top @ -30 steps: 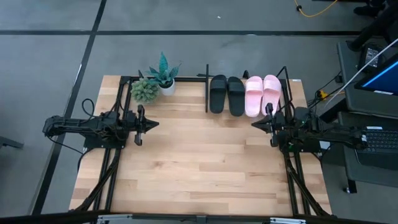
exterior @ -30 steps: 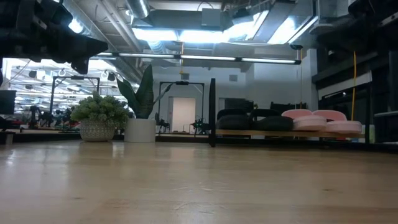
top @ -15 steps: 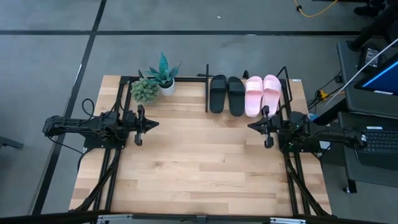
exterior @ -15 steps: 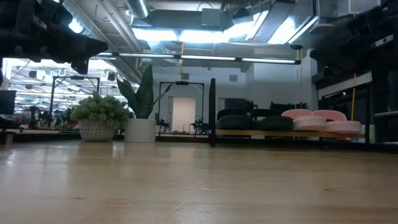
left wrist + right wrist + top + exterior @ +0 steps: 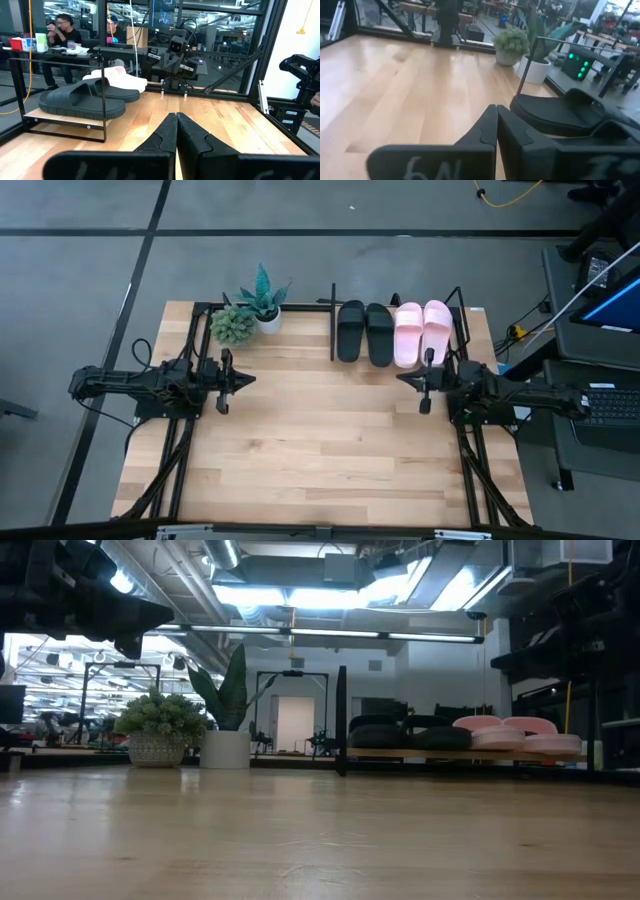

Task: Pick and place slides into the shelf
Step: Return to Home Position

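Two matte black slides [image 5: 364, 331] and two pale pink slides [image 5: 421, 332] lie side by side, soles down, on the wood board of the low shelf [image 5: 333, 330] at the table's far edge. The low view shows the black slides [image 5: 410, 733] and the pink slides [image 5: 515, 734] on that board. My left gripper [image 5: 250, 379] hangs shut above the table's left part, far from the slides. My right gripper [image 5: 400, 379] hangs shut just in front of the shelf, near the pink slides, touching nothing. In the left wrist view the fingers [image 5: 176, 131] are pressed together; so are those in the right wrist view [image 5: 496, 125].
A small bushy plant [image 5: 232, 325] and a tall-leaved plant in a white pot [image 5: 264, 302] stand at the far edge, left of the shelf. Black mounting frames run along both table sides. Bare wood spans the table's middle and near part [image 5: 320, 450]. People sit beyond the table [image 5: 62, 35].
My right gripper has moved a little toward the table's left, staying just in front of the shelf, shut throughout. The left arm and all the slides have stayed where they were.
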